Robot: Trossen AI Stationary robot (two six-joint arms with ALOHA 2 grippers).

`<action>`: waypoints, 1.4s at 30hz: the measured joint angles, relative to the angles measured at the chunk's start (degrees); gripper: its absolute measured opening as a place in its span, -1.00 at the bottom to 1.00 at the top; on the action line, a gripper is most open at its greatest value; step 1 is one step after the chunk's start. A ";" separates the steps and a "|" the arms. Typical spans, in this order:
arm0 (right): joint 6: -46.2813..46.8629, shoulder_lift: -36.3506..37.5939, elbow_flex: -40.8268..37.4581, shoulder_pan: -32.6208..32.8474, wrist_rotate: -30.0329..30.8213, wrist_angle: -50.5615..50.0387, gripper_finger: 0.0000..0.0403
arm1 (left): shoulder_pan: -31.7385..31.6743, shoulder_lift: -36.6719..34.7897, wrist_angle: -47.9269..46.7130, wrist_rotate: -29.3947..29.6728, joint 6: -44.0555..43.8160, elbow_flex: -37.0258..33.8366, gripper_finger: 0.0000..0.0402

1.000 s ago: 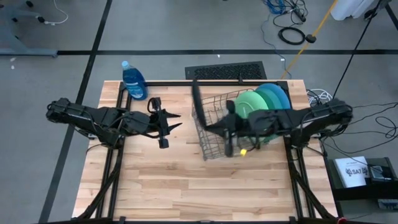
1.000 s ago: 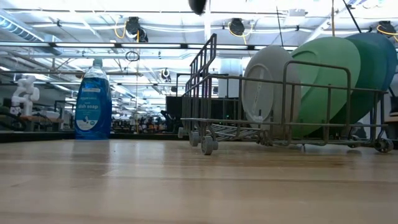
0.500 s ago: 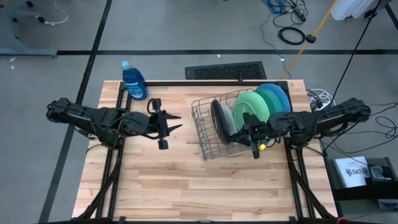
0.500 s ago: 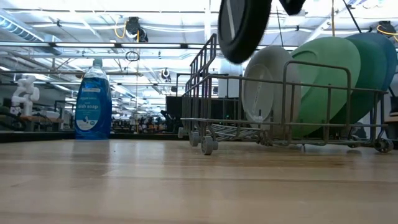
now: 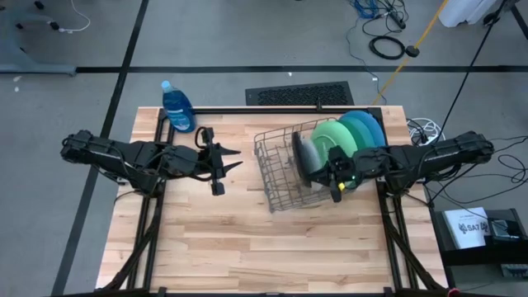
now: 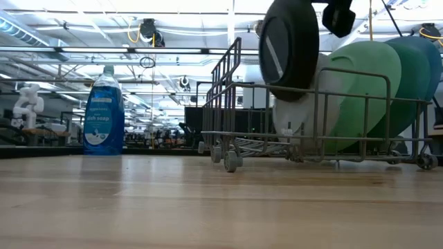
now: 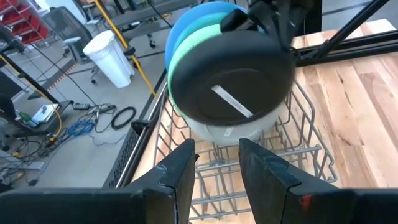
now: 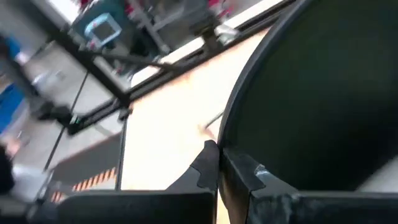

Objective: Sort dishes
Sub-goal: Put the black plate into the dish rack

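Item: black round dish [image 6: 288,48], upright on edge above the grey wire rack [image 5: 280,177] at about 3 o'clock on the table [image 5: 247,247]; its lower rim overlaps the pale plate [image 6: 304,104], whether it touches it cannot be told, and the stacked green plate [image 6: 363,90] and blue plate [image 5: 367,124] behind are partly hidden. Right gripper [image 8: 219,163]: fingers pinched tight on the dish's rim. Left gripper [image 5: 221,167]: parted partway, holding nothing, at 9 o'clock; blue bottle [image 5: 177,107] at 11 o'clock.
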State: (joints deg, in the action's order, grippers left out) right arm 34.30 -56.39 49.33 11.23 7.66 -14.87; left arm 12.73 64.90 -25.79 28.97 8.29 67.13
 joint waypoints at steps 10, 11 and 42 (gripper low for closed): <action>1.06 4.51 0.02 1.30 6.76 -2.78 -1.00 | 0.00 0.02 -0.36 0.00 1.03 0.00 -0.37; 0.69 4.49 0.02 1.30 5.56 -2.69 -1.00 | 0.00 0.02 -0.36 -0.02 1.09 0.00 -0.37; 5.03 9.43 -20.63 -9.40 -16.31 22.07 -1.00 | 0.03 0.02 -0.13 -0.30 1.18 0.00 -0.37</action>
State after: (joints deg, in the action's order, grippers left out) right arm 39.33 -46.96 28.70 1.84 -8.65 7.20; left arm 12.76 64.93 -25.93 28.67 9.47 67.13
